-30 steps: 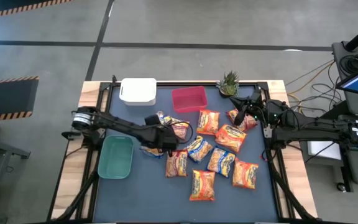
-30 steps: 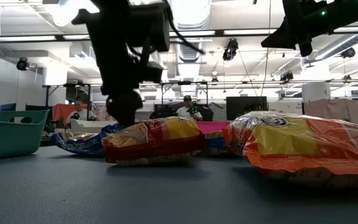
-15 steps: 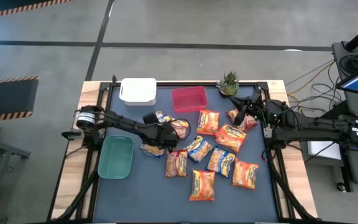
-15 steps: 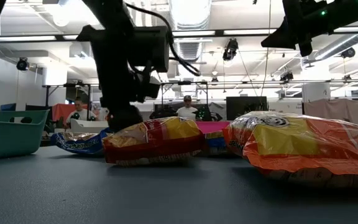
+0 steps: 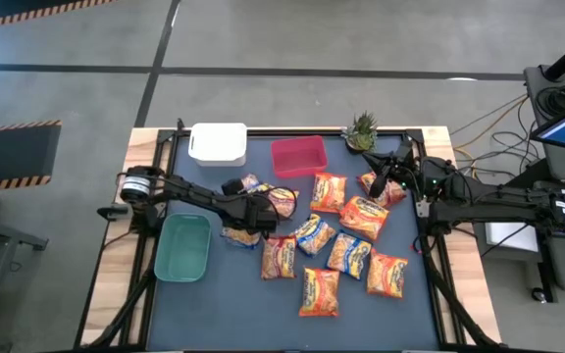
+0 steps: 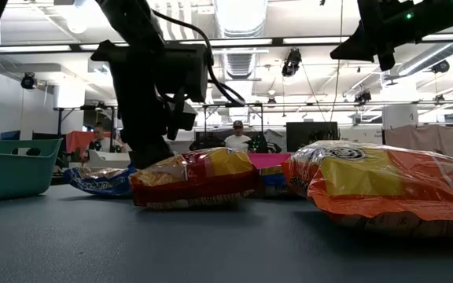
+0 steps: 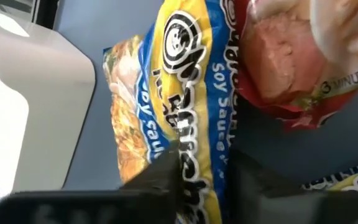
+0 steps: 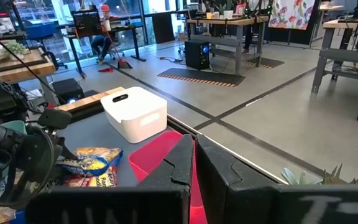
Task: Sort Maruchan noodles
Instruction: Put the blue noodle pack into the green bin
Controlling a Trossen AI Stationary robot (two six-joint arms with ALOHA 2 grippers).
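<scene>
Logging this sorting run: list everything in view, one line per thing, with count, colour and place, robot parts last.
Maruchan noodles: about a dozen, orange, yellow-blue and red, scattered mid-table.
White bin: one, far edge, left of the red bin.
Red bin: one, far edge, centre.
Green bin: one, teal-green, left side.
Potted plant: one, green, far right corner.
People: at least two, seated in the room behind.
Left gripper: dark, low over the yellow-blue packet.
Right gripper: dark, shut, raised near the plant.

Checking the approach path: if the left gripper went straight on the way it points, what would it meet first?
Most likely the crinkly yellow-and-blue plastic noodle packet lying right ahead of the left gripper, though depth is unclear.
</scene>
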